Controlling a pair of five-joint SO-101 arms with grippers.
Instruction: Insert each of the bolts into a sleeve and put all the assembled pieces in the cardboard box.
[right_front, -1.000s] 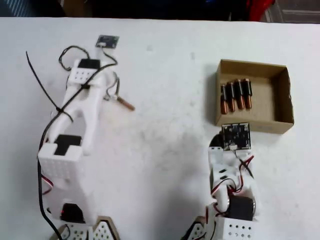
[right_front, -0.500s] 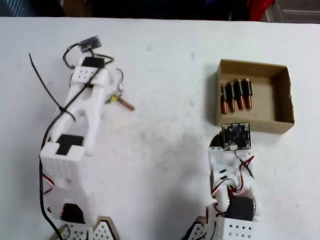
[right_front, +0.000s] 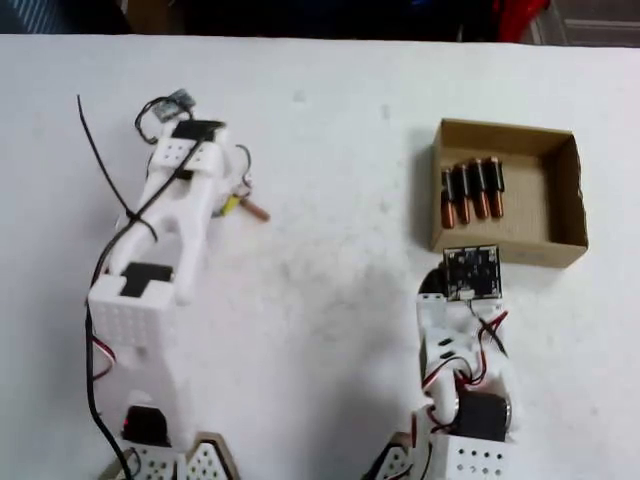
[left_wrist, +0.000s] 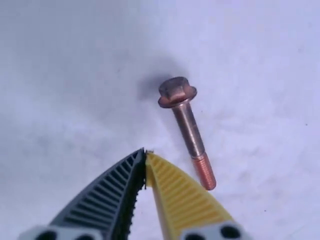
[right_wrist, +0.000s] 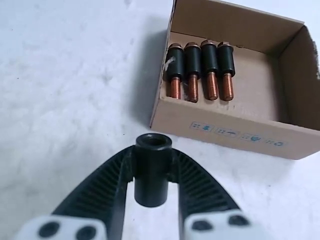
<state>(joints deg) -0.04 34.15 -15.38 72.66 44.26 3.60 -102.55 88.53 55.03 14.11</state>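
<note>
Your left gripper (left_wrist: 145, 152) is pinched closed on nothing, its tips just beside the bolt (left_wrist: 187, 131) lying flat on the table (left_wrist: 60, 60), far left. Spread the jaws and straddle the shank near the head, leaving the thread free. Your right gripper (right_wrist: 152, 161) clamps a sleeve (right_wrist: 152, 175) upright, just near of the cardboard box (right_wrist: 225, 135) holding 4 assembled pieces (right_wrist: 201, 70).

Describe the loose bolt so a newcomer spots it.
On the white table, far from the cardboard box, look beside the left end effector. The copper bolt lies there bare; the four in the box wear black sleeves.
</note>
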